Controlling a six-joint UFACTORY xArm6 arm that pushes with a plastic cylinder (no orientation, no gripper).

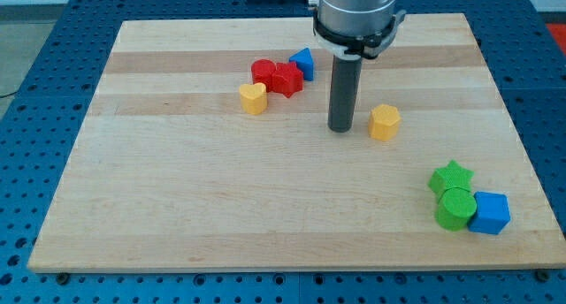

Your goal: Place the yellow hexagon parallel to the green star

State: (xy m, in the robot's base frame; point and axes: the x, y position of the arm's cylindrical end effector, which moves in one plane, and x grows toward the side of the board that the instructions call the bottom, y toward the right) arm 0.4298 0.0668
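Counter [177, 207]: wooden board, eight blocks. Upper middle group: yellow heart [253, 98], two red blocks [276, 76] touching each other, shapes unclear, blue triangle [303, 62] at their right. My tip [341, 128] stood at centre, just left of the yellow hexagon [385, 122], apart from it. Lower right cluster: green star [451, 178], green cylinder [455, 209] below, blue cube [490, 213] alongside. No jaws fitted; state not applicable.

— What carries the blocks?
— A pale wooden board [177, 207]. At upper centre lie a yellow heart [253, 98], two red blocks [277, 76] and a blue triangle [303, 62].
— Elsewhere?
— A yellow hexagon [385, 122] right of centre; at lower right a green star [451, 178], green cylinder [455, 208] and blue cube [490, 212].
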